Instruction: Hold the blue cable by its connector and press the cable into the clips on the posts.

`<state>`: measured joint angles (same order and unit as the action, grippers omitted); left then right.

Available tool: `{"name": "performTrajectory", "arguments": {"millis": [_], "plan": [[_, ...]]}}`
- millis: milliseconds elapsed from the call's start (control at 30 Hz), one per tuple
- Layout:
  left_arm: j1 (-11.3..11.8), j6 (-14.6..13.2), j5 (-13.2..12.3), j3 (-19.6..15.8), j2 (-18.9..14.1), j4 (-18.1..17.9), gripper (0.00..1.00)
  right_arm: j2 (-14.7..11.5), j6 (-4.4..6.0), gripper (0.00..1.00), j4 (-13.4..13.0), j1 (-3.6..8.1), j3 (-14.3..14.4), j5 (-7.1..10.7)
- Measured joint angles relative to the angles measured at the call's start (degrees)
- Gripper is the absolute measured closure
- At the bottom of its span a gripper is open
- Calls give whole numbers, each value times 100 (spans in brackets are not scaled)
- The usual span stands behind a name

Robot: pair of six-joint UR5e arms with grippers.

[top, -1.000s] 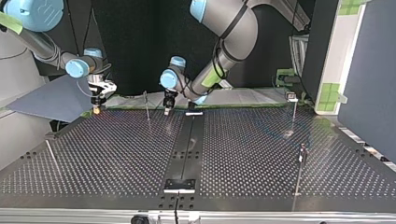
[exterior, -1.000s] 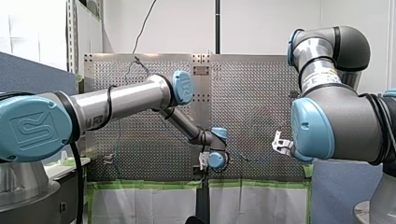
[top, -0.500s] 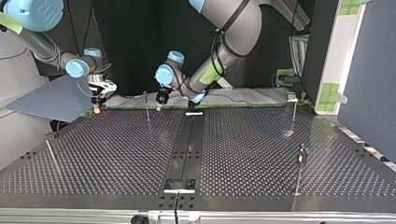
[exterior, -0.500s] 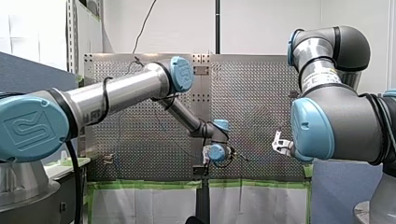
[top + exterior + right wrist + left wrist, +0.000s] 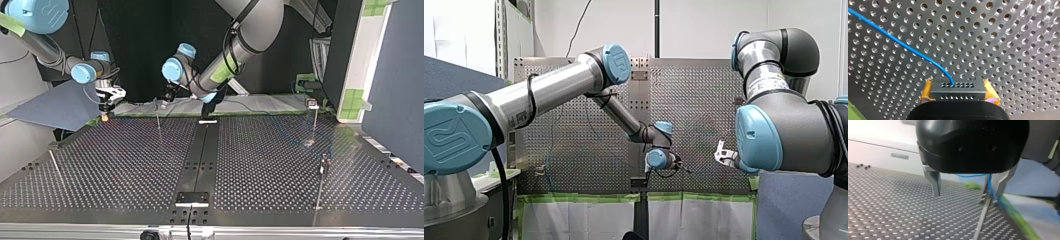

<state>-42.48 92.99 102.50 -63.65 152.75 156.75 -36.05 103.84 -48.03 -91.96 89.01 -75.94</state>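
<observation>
- The step in hand looks like the first clipping: the cable has been brought to one post and is not visibly seated in any clip
- The right gripper [image 5: 958, 93] is clamped on the connector [image 5: 958, 86], with its yellow pads pressed against both ends of the grey block; in the top view it hangs at about 9 o'clock, by the far edge of the perforated table [image 5: 260, 165]
- The blue cable [image 5: 910, 48] leaves the connector's face and runs off over the table ahead of the right gripper
- The left gripper [image 5: 961, 196] has its metal fingers apart and grips nothing; the cable crosses between them and drops along the inside of one finger, right at the head of a post [image 5: 983, 212]
- In the top view that post stands at the left gripper's 7 o'clock, just beside it
- Whether the cable already sits in that post's clip cannot be told; the head is too small and partly hidden by the finger
- The next move probably calls for the left gripper to push the cable down into the clip while the right arm holds the connector end taut
- Counted: two arms, two grippers, one cable, one connector
- Four posts show in the top view: the one by the left gripper, the 3 o'clock post [image 5: 314, 117], the 4 o'clock post [image 5: 321, 180] and a faint, leaning 8 o'clock post [image 5: 56, 167]
</observation>
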Motion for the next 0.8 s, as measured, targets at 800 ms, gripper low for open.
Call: {"name": "performTrajectory", "arguments": {"millis": [800], "plan": [[-325, 212, 90, -270, 228, -452, 0, -1, 6, 100, 4, -9, -1, 0]]}}
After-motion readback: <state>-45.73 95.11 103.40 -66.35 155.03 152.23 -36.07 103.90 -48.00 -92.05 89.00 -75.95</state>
